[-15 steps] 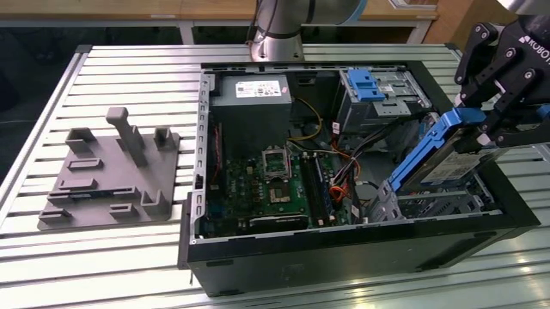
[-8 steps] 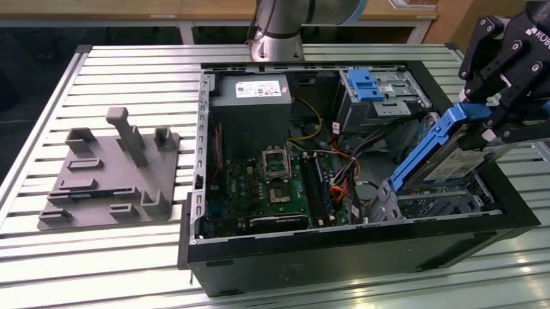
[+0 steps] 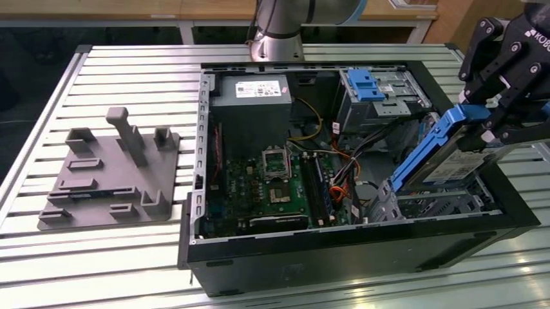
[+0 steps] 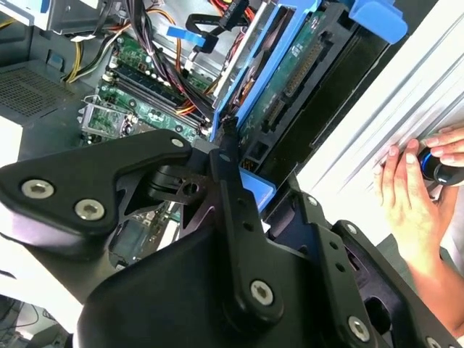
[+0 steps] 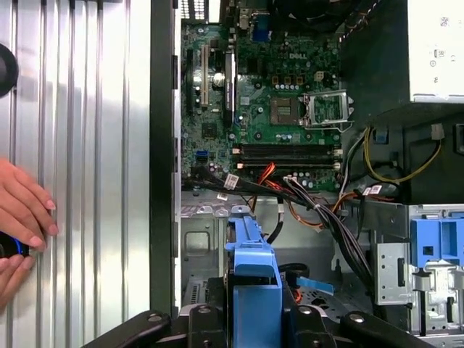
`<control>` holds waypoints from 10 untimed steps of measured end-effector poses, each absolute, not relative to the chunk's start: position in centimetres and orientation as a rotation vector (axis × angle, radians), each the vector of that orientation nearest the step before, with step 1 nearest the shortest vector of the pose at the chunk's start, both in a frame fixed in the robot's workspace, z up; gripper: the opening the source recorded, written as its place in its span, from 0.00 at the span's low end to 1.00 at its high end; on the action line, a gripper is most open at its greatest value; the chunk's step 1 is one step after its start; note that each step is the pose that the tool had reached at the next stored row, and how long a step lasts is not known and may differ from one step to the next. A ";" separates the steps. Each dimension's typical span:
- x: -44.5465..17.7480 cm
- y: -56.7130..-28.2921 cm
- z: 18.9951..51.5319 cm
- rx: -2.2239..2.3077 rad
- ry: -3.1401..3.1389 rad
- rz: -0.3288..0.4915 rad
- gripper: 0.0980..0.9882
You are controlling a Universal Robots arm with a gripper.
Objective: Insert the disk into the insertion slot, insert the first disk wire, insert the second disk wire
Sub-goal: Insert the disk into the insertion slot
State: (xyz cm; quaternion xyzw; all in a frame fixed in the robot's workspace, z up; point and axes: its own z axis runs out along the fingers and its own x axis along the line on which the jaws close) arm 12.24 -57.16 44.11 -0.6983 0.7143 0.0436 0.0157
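- The gripper [image 3: 491,122], black jointed metal links with two fingers, was pinched on the one disk [image 3: 454,168], gripping the upper end of its bright blue plastic frame [image 3: 429,145].
- The disk, a flat silver rectangle with a white label, hung tilted, slanting down and away from the gripper into the black case [image 3: 344,248]. In the second wrist view its underside showed a green circuit board.
- The slot [image 3: 447,206], a low cage of perforated silver sheet metal, lay just beneath the gripper. The disk's lower end was at its edge, but I could not tell whether they touched.
- There were two drive cages: this low one and a tall cage [image 3: 400,90] with a blue latch [image 3: 365,84], farther off beyond the gripper.
- One green motherboard [image 3: 275,187] lay on the case floor, with bundled black, red and orange wires [image 3: 344,174] between it and the slot.
- One grey moulded fixture [image 3: 103,187] with upright posts sat well apart from the gripper on the ribbed aluminium table [image 3: 129,64].
- A person's hand [image 4: 409,196] rested on the slats outside the case wall, near the gripper.
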 end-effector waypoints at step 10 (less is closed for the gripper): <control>12.2 -57.2 43.1 -2.158 2.237 0.133 0.30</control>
